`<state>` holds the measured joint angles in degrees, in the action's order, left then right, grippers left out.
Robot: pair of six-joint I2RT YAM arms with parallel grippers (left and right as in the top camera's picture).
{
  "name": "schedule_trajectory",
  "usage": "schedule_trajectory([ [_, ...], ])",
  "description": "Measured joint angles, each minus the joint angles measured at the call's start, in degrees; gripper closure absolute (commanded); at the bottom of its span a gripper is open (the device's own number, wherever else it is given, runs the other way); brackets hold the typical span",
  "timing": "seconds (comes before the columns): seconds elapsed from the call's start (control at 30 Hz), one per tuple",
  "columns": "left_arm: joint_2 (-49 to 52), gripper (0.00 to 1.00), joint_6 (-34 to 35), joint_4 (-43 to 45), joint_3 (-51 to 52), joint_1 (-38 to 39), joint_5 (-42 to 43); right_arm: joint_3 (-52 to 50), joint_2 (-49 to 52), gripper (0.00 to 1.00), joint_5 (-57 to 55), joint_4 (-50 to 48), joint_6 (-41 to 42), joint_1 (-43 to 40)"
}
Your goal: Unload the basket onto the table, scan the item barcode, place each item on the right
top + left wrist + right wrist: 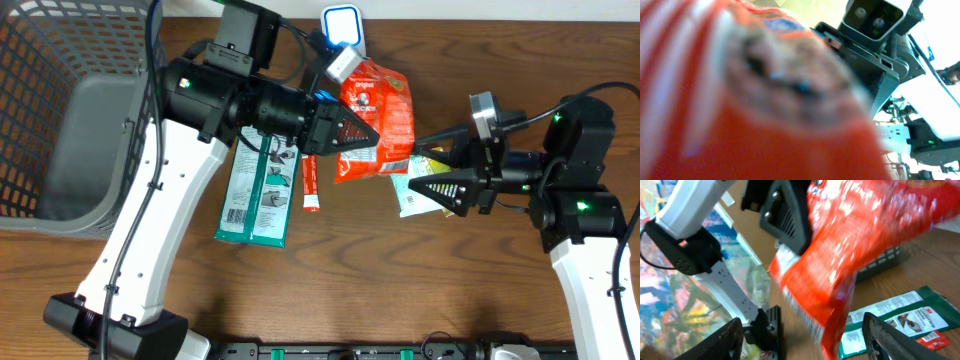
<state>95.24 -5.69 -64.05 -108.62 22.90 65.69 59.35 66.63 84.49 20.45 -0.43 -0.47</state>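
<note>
Holding the red snack bag (385, 95) clear of the worktop (400, 290), the left claw (368, 132) is pinched narrow on the bag's left-hand edge. Its own camera shows mostly blurred red film, with the right arm beside it.

Opposite it, the right claw (420, 168) stands wide with nothing in it. Its tips are just beside the bag's right-hand edge and point at it.

The bag's long axis runs far to near across the worktop, crosswise to both claws. The claws face each other along one line with the bag between them.

From the right wrist camera the bag hangs dead ahead and somewhat above. Its lower corner drops toward the gap between the fingers (732, 340); contact there cannot be confirmed.

Judgement: the right arm is placed to take or steady the free edge so that a barcode face can be presented. No barcode is legible in any view.
</note>
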Motion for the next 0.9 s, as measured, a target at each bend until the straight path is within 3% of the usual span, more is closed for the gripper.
schedule_trajectory([
  [0.2,0.0,0.93,0.13,1.29,0.0,2.01,0.04,0.0,0.02,0.36,-3.87,-1.97,3.08,4.13],
  [0.4,0.02,0.92,0.17,1.27,0.0,2.01,0.24,0.0,0.07,0.57,-6.73,-4.79,4.02,6.99],
  [0.6,0.0,0.92,0.17,1.29,0.0,1.95,0.04,0.0,0.09,0.64,-8.94,-6.23,5.14,7.85],
  [0.77,0.0,0.92,0.13,1.46,0.0,1.86,-0.5,-0.02,0.09,0.91,-9.79,-7.52,6.64,8.02],
  [0.8,0.0,0.92,0.15,1.49,0.0,1.86,-1.03,-0.02,0.09,0.91,-9.88,-7.48,7.19,8.04],
  [0.9,0.0,0.7,0.13,1.62,0.0,1.92,-2.54,-0.07,0.2,0.91,-10.64,-7.04,7.85,8.07],
])
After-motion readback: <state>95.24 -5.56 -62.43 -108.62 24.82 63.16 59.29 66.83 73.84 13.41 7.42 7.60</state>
